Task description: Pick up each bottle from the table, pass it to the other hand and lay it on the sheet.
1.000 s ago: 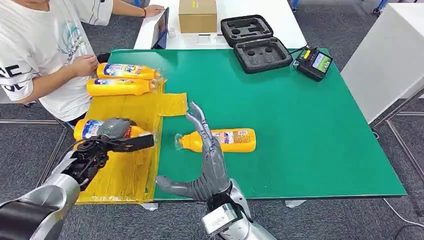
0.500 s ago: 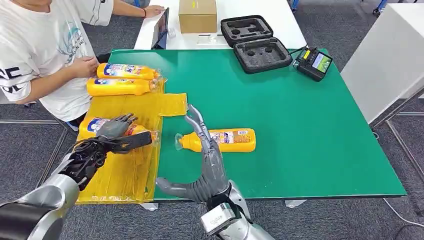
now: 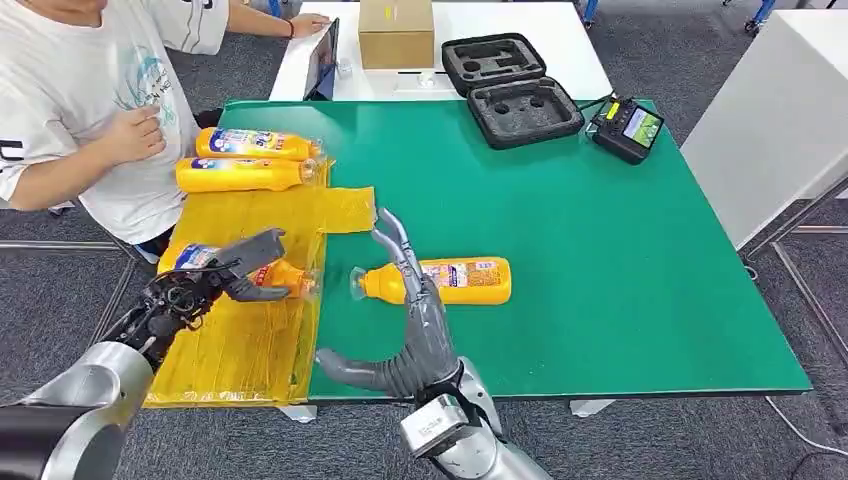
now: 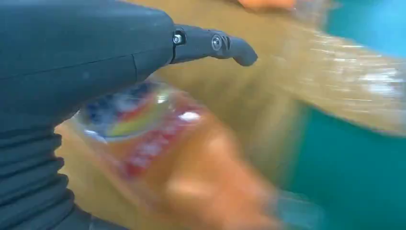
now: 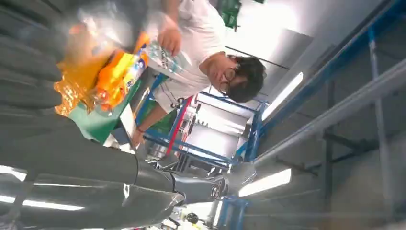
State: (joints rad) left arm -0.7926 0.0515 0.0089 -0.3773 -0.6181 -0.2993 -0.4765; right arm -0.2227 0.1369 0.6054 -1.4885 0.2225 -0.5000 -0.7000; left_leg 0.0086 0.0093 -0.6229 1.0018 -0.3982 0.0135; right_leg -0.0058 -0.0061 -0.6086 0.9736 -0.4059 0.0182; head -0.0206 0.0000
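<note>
Our left hand (image 3: 205, 280) rests open-fingered over an orange plastic bottle (image 3: 262, 272) lying on the yellow plastic sheet (image 3: 250, 340); our right hand (image 3: 405, 320) is spread, holding nothing.

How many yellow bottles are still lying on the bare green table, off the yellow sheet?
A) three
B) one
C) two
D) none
B: one bottle lies on the green table by the right hand, while the other three lie on the yellow sheet.
</note>
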